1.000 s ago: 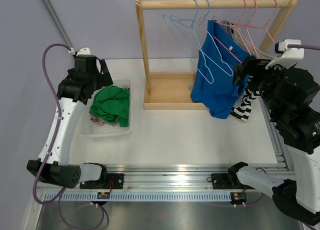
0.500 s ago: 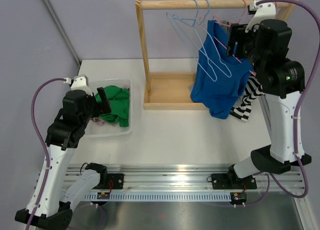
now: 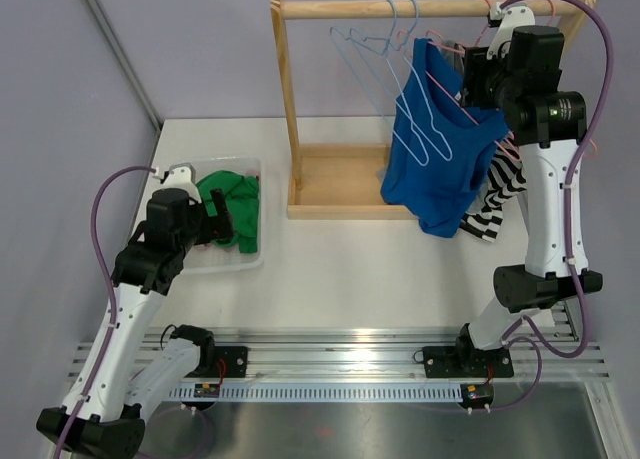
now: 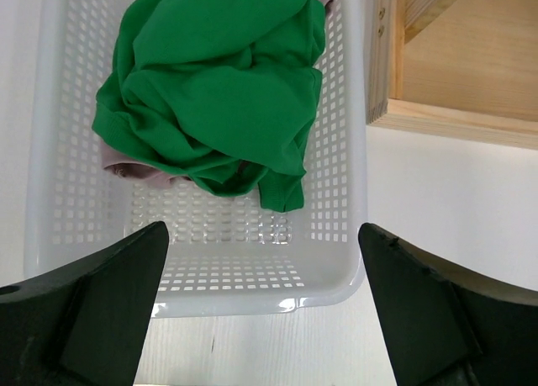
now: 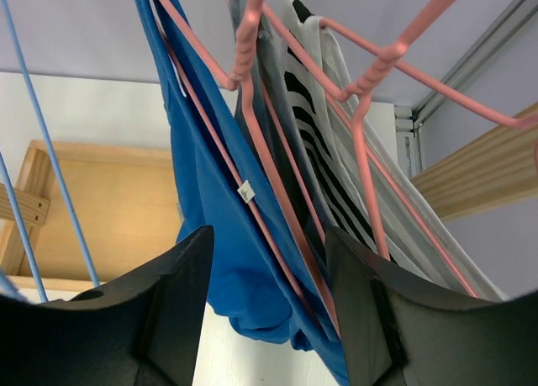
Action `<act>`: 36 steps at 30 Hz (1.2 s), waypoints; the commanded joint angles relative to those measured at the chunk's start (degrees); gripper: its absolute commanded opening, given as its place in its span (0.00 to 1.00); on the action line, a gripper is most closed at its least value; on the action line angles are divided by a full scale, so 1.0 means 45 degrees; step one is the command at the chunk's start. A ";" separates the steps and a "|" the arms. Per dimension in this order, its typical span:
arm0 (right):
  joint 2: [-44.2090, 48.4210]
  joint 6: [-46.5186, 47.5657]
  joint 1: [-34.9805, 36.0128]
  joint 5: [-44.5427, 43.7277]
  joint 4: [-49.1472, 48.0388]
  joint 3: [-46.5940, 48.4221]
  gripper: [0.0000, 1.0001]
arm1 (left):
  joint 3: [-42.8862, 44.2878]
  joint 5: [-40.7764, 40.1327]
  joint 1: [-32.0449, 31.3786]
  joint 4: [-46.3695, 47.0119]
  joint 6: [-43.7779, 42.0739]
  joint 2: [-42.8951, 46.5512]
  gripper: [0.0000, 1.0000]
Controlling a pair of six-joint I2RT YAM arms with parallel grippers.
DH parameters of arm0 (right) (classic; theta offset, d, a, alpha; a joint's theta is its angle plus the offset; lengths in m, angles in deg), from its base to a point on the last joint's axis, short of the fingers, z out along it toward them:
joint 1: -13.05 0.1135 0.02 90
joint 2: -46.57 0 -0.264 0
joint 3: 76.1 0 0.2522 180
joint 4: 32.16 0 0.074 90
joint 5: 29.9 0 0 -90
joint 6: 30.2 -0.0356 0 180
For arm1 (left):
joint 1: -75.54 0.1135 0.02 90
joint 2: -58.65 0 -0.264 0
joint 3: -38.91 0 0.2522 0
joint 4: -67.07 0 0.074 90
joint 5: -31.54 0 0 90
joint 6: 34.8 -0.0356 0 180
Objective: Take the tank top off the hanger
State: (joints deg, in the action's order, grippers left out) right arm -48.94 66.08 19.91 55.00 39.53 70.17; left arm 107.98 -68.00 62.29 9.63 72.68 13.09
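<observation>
A blue tank top (image 3: 432,154) hangs on a pink hanger (image 5: 252,163) from the wooden rack's rail (image 3: 420,7). In the right wrist view the blue tank top (image 5: 206,226) and the hanger's arm lie between my open fingers. My right gripper (image 3: 468,79) is raised beside the tank top's upper right edge; in its wrist view my right gripper (image 5: 269,319) has nothing clamped. My left gripper (image 3: 210,219) is open and empty above the near end of the white basket (image 4: 252,289).
A green garment (image 4: 218,92) lies in the white basket (image 3: 215,264) over something pink. A black-and-white striped garment (image 3: 495,199) and a grey one (image 5: 370,184) hang on pink hangers behind the tank top. Empty blue hangers (image 3: 385,74) hang left of it. The wooden rack base (image 3: 340,184) stands behind.
My right arm has moved down and across to the tank top's top edge. My left arm has drawn back and down toward the basket's near end.
</observation>
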 commanded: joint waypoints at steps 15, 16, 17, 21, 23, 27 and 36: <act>0.0051 -0.1297 -0.0155 0.3788 -0.1544 -0.0891 0.14 | -0.0045 0.1280 -0.0042 0.0976 -0.0192 -0.0110 0.99; 0.0051 -0.1666 -0.0156 0.3848 -0.1584 -0.0833 0.00 | -0.0045 0.1280 -0.0042 0.0976 -0.0192 -0.0129 0.99; 0.0032 -0.1805 -0.0156 0.3888 -0.1565 -0.0756 0.00 | -0.0064 0.1280 -0.0042 0.0996 -0.0192 -0.0110 0.99; -0.0124 -0.2235 -0.0136 0.4317 -0.1410 -0.0034 0.00 | -0.0084 0.1339 -0.0042 0.0976 -0.0211 -0.0110 0.99; -0.0163 -0.2470 -0.0156 0.4357 -0.1311 0.0530 0.00 | -0.0084 0.1339 -0.0042 0.0976 -0.0231 -0.0090 0.99; -0.0086 -0.2783 -0.0156 0.4610 -0.1097 0.1256 0.00 | -0.0103 0.1339 -0.0042 0.0976 -0.0212 -0.0110 0.99; 0.1279 -0.2920 -0.0156 0.4572 -0.0903 0.1004 0.00 | -0.0123 0.1241 -0.0042 0.0976 -0.0212 -0.0071 0.99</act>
State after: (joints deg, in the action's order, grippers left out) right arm -48.28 53.52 19.38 74.75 38.09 73.19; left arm 107.52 -63.46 62.29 11.44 72.57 12.72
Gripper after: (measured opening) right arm 0.034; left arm 0.988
